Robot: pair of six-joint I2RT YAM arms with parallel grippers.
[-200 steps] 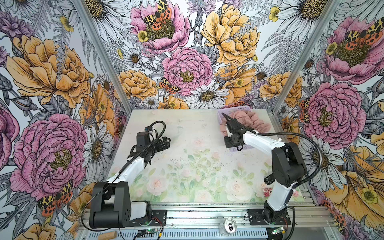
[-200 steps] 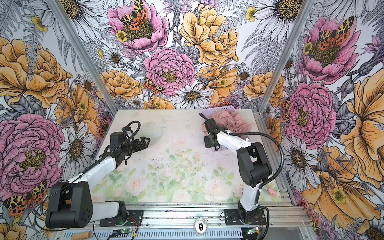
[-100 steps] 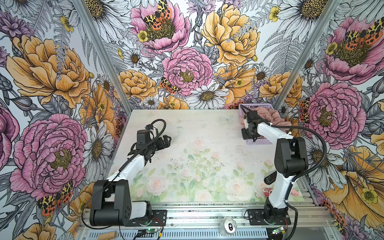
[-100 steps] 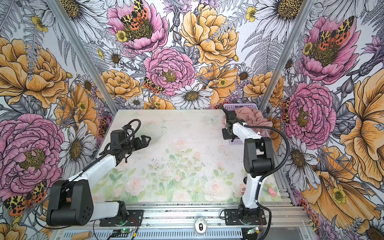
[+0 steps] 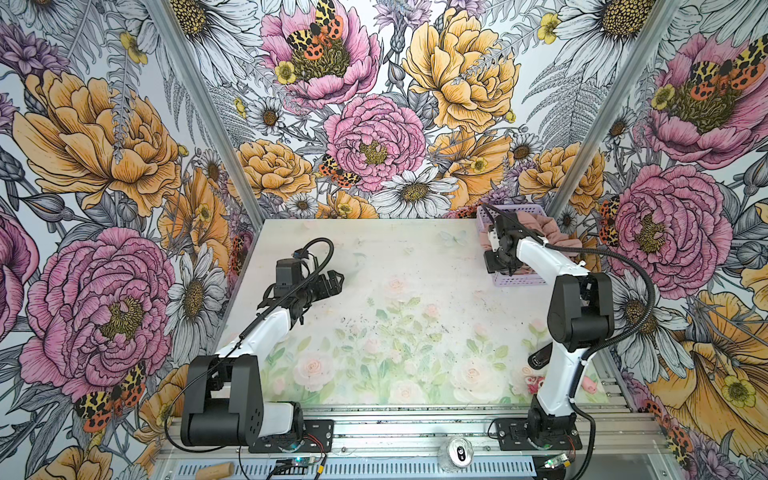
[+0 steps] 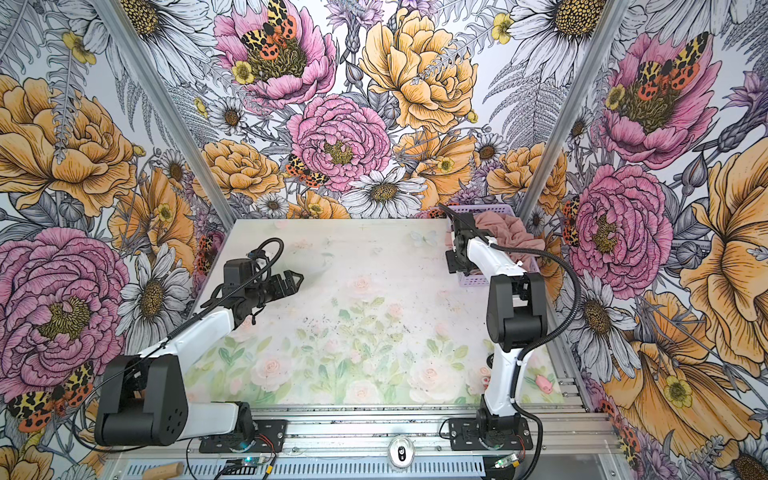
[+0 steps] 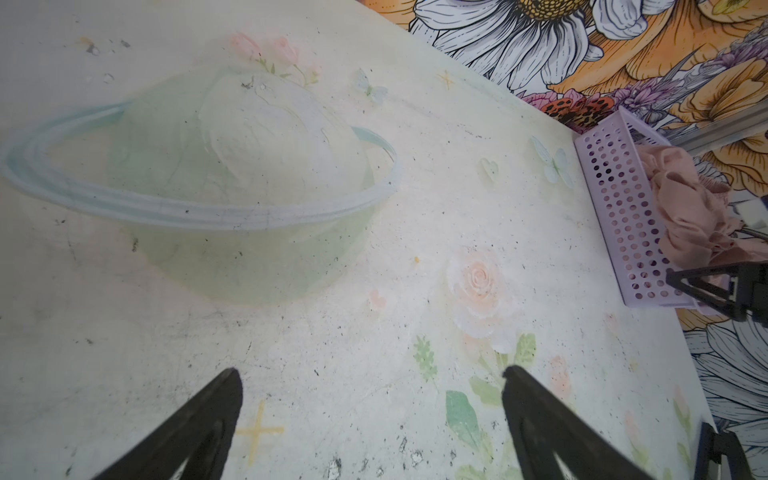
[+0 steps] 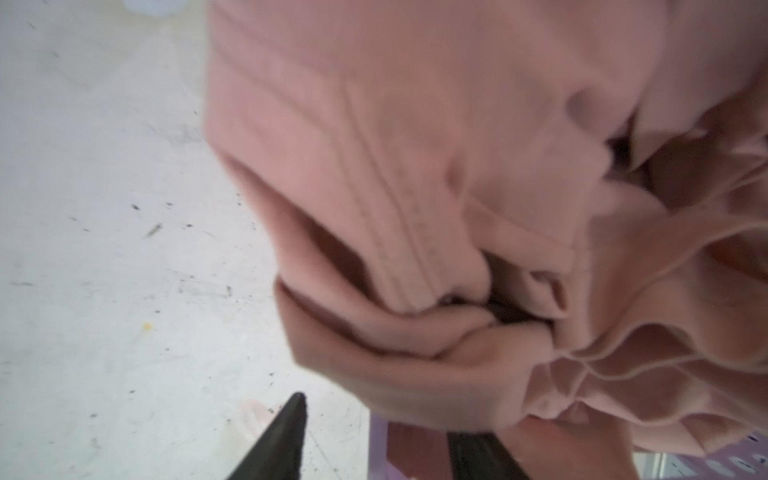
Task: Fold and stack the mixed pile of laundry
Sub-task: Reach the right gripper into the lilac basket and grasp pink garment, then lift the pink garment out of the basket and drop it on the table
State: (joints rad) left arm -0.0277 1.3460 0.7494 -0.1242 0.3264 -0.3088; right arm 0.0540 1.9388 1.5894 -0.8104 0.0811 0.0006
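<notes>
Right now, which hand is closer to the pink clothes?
Right. The right hand is at the pink clothes in the basket; the left hand hangs far across the table.

Basket (image 5: 519,281) farther right; right fingers (image 8: 279,440) apart.

Dusty-pink garments (image 8: 457,166): soft matt cloth, stitched seams, ruffled edges seen.
Basket (image 7: 623,199): smooth lavender plastic, perforated.
Desk (image 5: 395,270): matt printed surface, scuffed, dark-specked.
Left claw (image 7: 369,370): fingers (image 7: 195,428) matt black, plastic-looking.
Arm shells (image 5: 548,262): glossy white plastic.
Front rail (image 5: 395,422): brushed metal.
Peg (image 5: 214,471): bare wood.
Can (image 5: 457,451): shiny metal top.
Walls (image 5: 104,166): printed floral sheet, low sheen noted.
</notes>
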